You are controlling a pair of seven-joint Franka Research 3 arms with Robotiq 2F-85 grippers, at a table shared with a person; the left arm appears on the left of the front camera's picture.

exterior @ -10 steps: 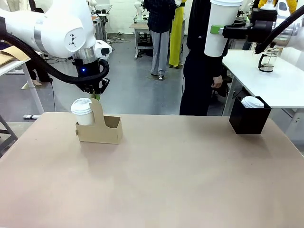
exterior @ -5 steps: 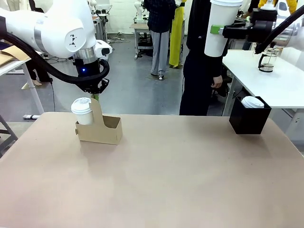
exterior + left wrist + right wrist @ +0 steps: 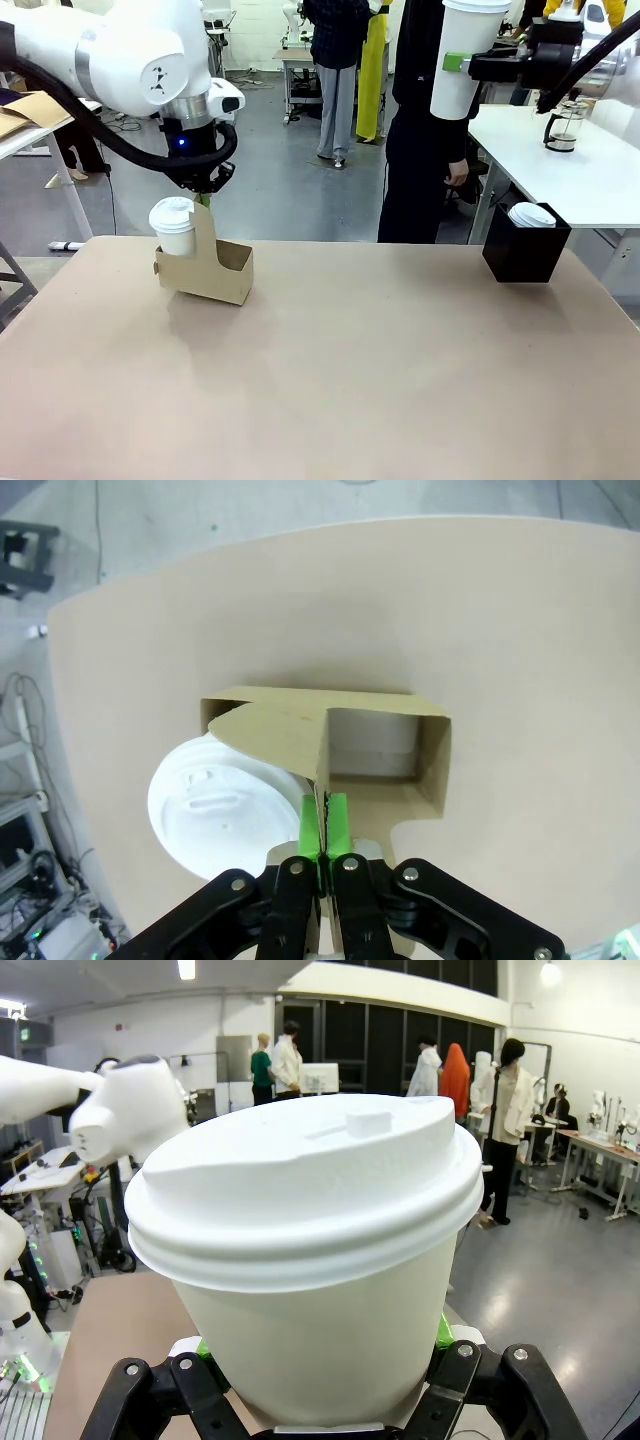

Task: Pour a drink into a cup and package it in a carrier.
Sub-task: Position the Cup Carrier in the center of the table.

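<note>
Carrier (image 3: 215,275) clamped at handle tab (image 3: 285,730) by left gripper (image 3: 322,820), likely for lifting. Tall cup (image 3: 455,95) clenched by right gripper (image 3: 470,66), held high far right, clear of table.

The cup (image 3: 310,1290) has its base in view below the right gripper (image 3: 322,1345) fingers. Below the left gripper (image 3: 203,200), the carrier (image 3: 225,280) wall hides the short lidded cup (image 3: 173,222) base.
</note>
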